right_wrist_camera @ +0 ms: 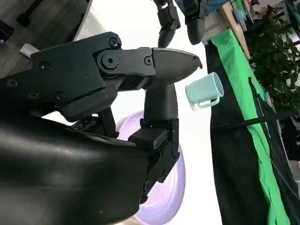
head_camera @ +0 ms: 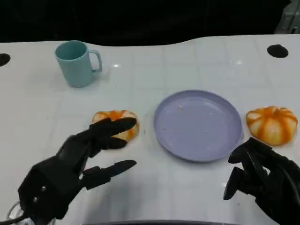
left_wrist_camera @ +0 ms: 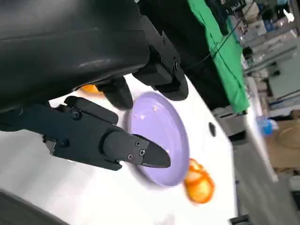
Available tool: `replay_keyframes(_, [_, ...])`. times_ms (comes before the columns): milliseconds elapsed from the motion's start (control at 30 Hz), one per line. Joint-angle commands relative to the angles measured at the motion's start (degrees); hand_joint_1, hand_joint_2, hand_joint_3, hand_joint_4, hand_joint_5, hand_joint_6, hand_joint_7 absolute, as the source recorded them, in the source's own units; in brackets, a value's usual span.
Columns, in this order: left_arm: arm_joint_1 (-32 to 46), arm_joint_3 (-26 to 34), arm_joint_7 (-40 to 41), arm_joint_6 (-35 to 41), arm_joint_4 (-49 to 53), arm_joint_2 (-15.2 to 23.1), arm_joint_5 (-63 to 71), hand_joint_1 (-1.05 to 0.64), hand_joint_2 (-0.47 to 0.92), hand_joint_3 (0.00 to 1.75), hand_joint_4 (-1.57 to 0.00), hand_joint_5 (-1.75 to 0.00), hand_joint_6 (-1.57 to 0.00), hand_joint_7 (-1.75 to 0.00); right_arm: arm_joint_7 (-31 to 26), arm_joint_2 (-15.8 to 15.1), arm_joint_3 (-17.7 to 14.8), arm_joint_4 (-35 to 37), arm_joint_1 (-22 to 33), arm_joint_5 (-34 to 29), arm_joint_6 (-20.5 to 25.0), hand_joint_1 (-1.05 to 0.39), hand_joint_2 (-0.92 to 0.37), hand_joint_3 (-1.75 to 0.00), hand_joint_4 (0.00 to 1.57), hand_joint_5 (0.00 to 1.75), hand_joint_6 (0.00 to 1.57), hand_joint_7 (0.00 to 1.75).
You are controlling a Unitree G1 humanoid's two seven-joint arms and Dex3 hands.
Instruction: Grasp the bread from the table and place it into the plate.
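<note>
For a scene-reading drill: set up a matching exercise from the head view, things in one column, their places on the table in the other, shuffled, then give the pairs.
Things:
1. mug
2. plate
3. left bread
4. right bread

Places:
A. under the left hand's fingers
B. far left
C. right of the plate, near the right hand
D. between the two breads

Pairs: 1-B, 2-D, 3-A, 4-C

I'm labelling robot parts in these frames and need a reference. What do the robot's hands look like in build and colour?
Both the left hand and the right hand are matte black all over, with a blocky back and segmented fingers ending in tapered, rounded tips. Small round screw heads dot the finger segments and shell. A thin pale cable shows at the left wrist's edge. The wrist views show a smooth, glossy, rounded black shell.
</note>
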Motion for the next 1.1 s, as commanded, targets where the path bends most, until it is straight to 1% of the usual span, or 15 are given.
replay_keyframes(33, [-3.1, -1.2, 0.9, -3.7, -0.6, 5.3, 8.6, -0.28, 0.84, 0.00, 0.00, -0.69, -0.36, -0.02, -0.2, -0.4, -0.7, 0.4, -0.4, 0.4, 0.1, -0.44, -0.92, -0.39, 0.65, 1.75, 0.50, 1.64])
replay_keyframes(67, [-3.7, -1.6, 1.2, -4.7, -0.2, 6.4, 10.9, -0.27, 0.83, 0.00, 0.00, -0.65, -0.35, -0.01, -0.5, -0.4, -0.7, 0.3, -0.5, 0.3, 0.4, -0.44, -0.92, -0.38, 0.65, 1.75, 0.50, 1.63])
replay_keyframes(100, [-4.2, -2.1, 1.6, -5.6, 0.1, 7.5, 13.3, -0.28, 0.83, 0.00, 0.00, -0.57, -0.32, -0.01, -0.6, -0.3, -0.7, 0.2, -0.6, 0.3, 0.6, -0.44, -0.92, -0.38, 0.65, 1.75, 0.50, 1.63])
replay_keyframes(133, [-4.5, -2.4, 1.9, -6.1, 0.3, 8.2, 15.0, -0.29, 0.82, 0.00, 0.00, -0.54, -0.30, -0.01, -0.8, -0.3, -0.7, 0.2, -0.6, 0.3, 0.7, -0.44, -0.92, -0.38, 0.65, 1.75, 0.50, 1.63])
replay_keyframes(300, [-6.8, -4.0, 5.2, -8.5, 1.2, 11.4, 25.9, -0.28, 0.79, 0.00, 0.00, -0.44, -0.28, 0.00, -0.3, -0.4, -0.8, 0.5, -0.6, 0.5, 0.2, -0.44, -0.92, -0.39, 0.64, 1.75, 0.48, 1.63])
replay_keyframes(333, [-7.9, -4.9, 6.0, -8.5, 1.6, 12.3, 29.5, -0.29, 0.76, 0.00, 0.00, -0.41, -0.27, 0.00, -0.4, -0.5, -0.8, 0.4, -0.5, 0.4, 0.3, -0.44, -0.92, -0.39, 0.64, 1.75, 0.48, 1.63])
replay_keyframes(400, [-9.7, -6.5, 7.2, -8.2, 2.5, 13.3, 35.2, -0.27, 0.73, 0.00, 0.00, -0.39, -0.26, 0.00, -0.3, -0.6, -0.8, 0.3, -0.5, 0.4, 0.4, -0.44, -0.92, -0.40, 0.64, 1.75, 0.48, 1.64])
replay_keyframes(467, [-11.3, -7.9, 7.2, -7.2, 3.6, 13.6, 38.9, -0.26, 0.72, 0.00, 0.00, -0.37, -0.26, 0.00, -0.2, -0.7, -0.8, 0.3, -0.6, 0.4, 0.3, -0.44, -0.92, -0.40, 0.64, 1.75, 0.48, 1.64])
replay_keyframes(567, [-13.5, -9.6, 7.2, -6.1, 6.1, 13.2, 42.1, -0.26, 0.73, 0.00, 0.00, -0.38, -0.26, 0.00, 0.5, -0.7, -0.7, 0.7, -0.5, 0.4, -0.5, -0.44, -0.92, -0.40, 0.64, 1.75, 0.48, 1.64])
replay_keyframes(700, [-15.0, -11.0, 7.2, -5.0, 7.9, 13.0, 44.3, -0.28, 0.74, 0.01, 0.00, -0.40, -0.26, 0.00, 0.5, -0.5, -0.8, 0.8, -0.5, 0.4, -0.5, -0.44, -0.92, -0.39, 0.65, 1.75, 0.48, 1.64])
replay_keyframes(833, [-20.9, -15.2, 5.7, -2.0, 15.8, 10.9, 47.2, -0.26, 0.74, 0.01, 0.00, -0.41, -0.26, 0.00, 0.3, -0.5, -0.8, 0.7, -0.4, 0.3, -0.4, -0.44, -0.92, -0.39, 0.65, 1.75, 0.49, 1.64])
replay_keyframes(933, [-22.4, -16.4, 6.2, -1.3, 17.8, 10.7, 47.4, -0.25, 0.74, 0.00, 0.00, -0.43, -0.27, 0.00, 0.1, -0.4, -0.7, 0.6, -0.4, 0.2, -0.3, -0.44, -0.92, -0.39, 0.66, 1.75, 0.50, 1.64])
replay_keyframes(967, [-24.0, -17.1, 5.6, -0.3, 20.2, 9.8, 47.4, -0.25, 0.74, 0.00, 0.00, -0.43, -0.27, 0.00, 0.2, -0.5, -0.7, 0.6, -0.4, 0.2, -0.4, -0.44, -0.92, -0.39, 0.66, 1.75, 0.50, 1.64])
replay_keyframes(1100, [-30.6, -19.7, 4.6, 3.4, 30.8, 6.5, 48.0, -0.24, 0.73, 0.00, 0.00, -0.34, -0.24, 0.00, 0.4, -0.6, -0.8, 0.4, -0.2, 0.5, -0.2, -0.44, -0.92, -0.40, 0.65, 1.75, 0.49, 1.63])
